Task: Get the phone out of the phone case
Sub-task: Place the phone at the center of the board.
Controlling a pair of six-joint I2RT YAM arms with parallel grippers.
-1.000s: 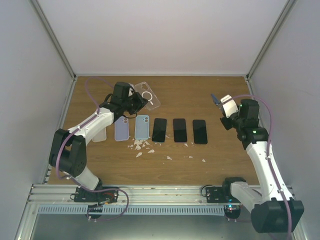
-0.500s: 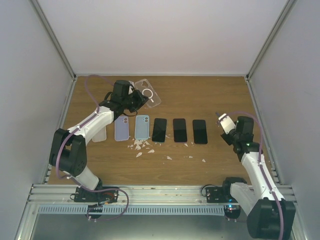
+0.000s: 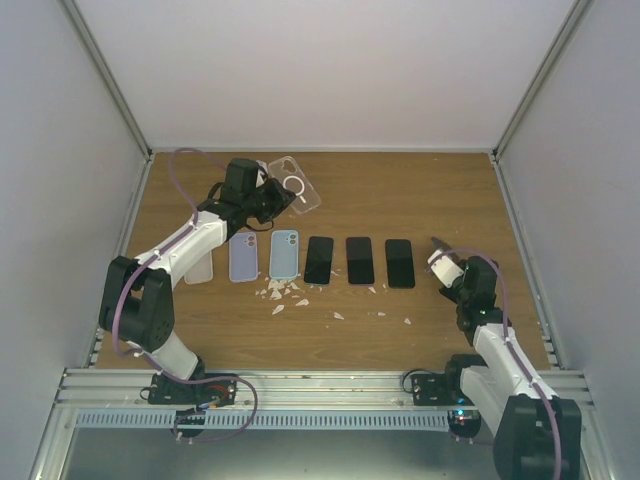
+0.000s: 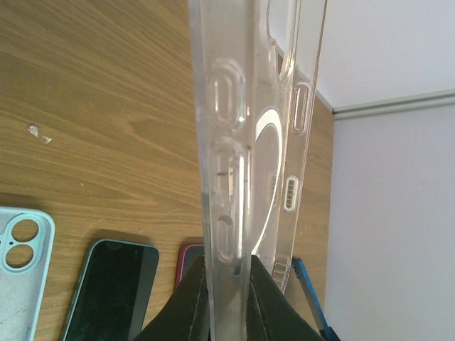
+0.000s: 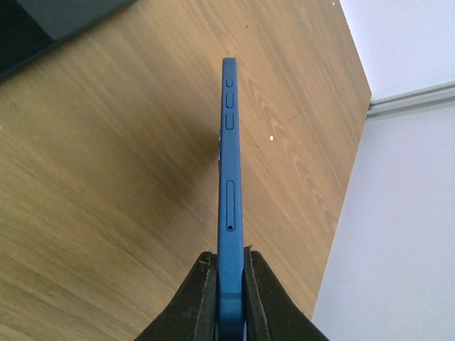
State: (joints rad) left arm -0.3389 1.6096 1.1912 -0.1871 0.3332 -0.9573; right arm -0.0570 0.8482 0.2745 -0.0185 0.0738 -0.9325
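overhead view of a wooden table [image 3: 420,195], with our two arms reaching in from its near edge. a row of three dark phones [image 3: 360,260] lies flat at the middle, and we place everything else against that row. behind the row's left end, our left gripper [image 3: 268,203] has its fingers pressed together on one end of a clear phone case [image 4: 238,156], which it holds tilted up off the wood. the wrist view shows this case edge-on and empty, with its button bumps and ring visible through the plastic. to the right of the row's right end and slightly nearer to us, our right gripper [image 5: 229,266] pinches a blue phone [image 5: 229,163] by its lower end. the phone stands on its thin edge above the bare wood, side buttons facing the camera. phone and case are well apart, one on each side of the row, so we judge the phone is already out. we think each hand keeps its piece raised so that neither knocks the things lying flat. left of the row, a pale blue case [image 3: 284,253], a lavender case [image 3: 243,259] and another clear case [image 3: 200,268] continue the line. white scraps [image 3: 285,292] lie just in front of the row's left end. we judge the blue phone may belong at the row's right end.
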